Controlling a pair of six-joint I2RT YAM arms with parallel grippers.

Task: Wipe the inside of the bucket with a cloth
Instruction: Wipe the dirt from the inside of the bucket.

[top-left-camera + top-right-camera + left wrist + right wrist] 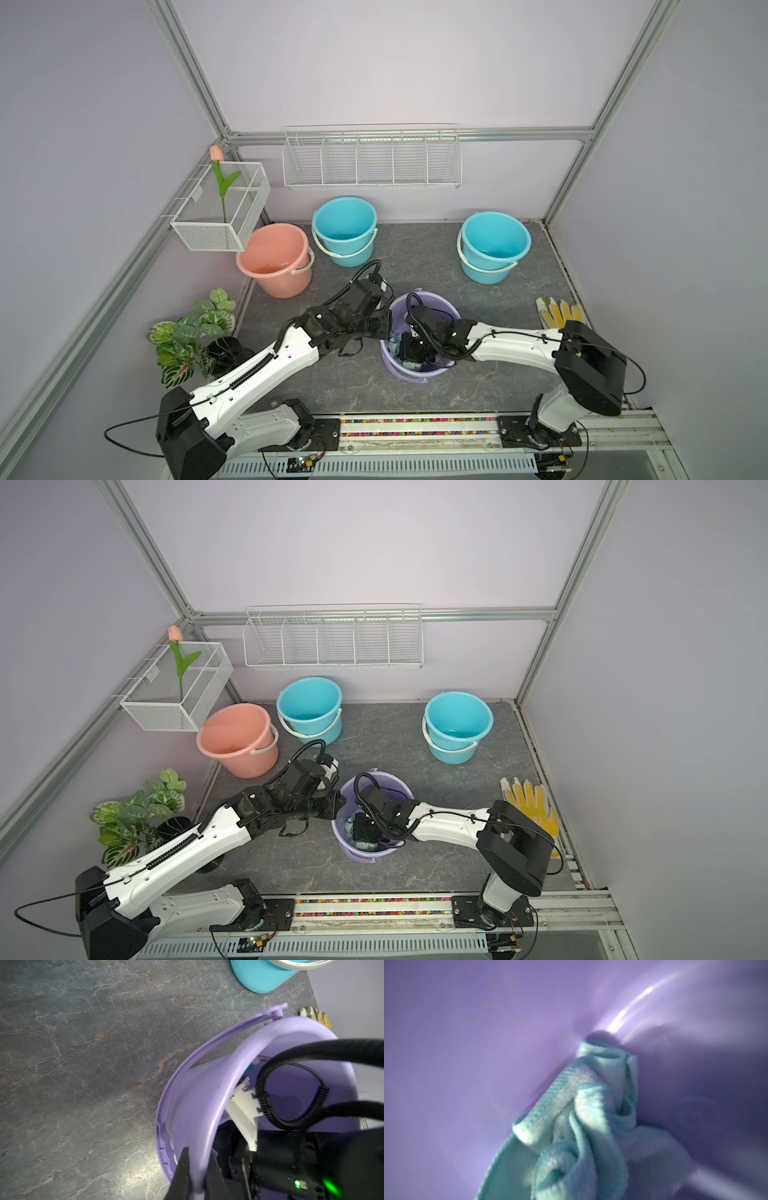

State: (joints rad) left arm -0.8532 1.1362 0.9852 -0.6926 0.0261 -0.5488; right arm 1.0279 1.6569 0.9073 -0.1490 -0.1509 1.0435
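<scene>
Well, at the left of both top views the left arm stretches across the grey tabletop (pixel 478 374) toward the purple bucket (pixel 441 302), which stands just below the middle of the frame. The left claw (pixel 385 329) meets the bucket at its left rim. In the left wrist view, low in the picture, its dark fingers (pixel 184 1167) are closed tight on the bucket wall, one outside and one inside, so it has hold of the rim.

Further right, the right arm comes in from the right side and bends down into the bucket. The right claw (pixel 405 355) is deep inside, mostly hidden under its own wrist and cable. It is closed down on the cloth (pixel 591 1115). In the right wrist view the mint-green folds bunch up from the lower middle of the frame, and the far end presses against the purple inner wall near the centre. From above, scraps of the cloth (pixel 413 365) show just below and to the left of that claw, low in the bucket.

At the far right lies a yellow-and-white glove (pixel 559 313), well apart from the bucket.
</scene>
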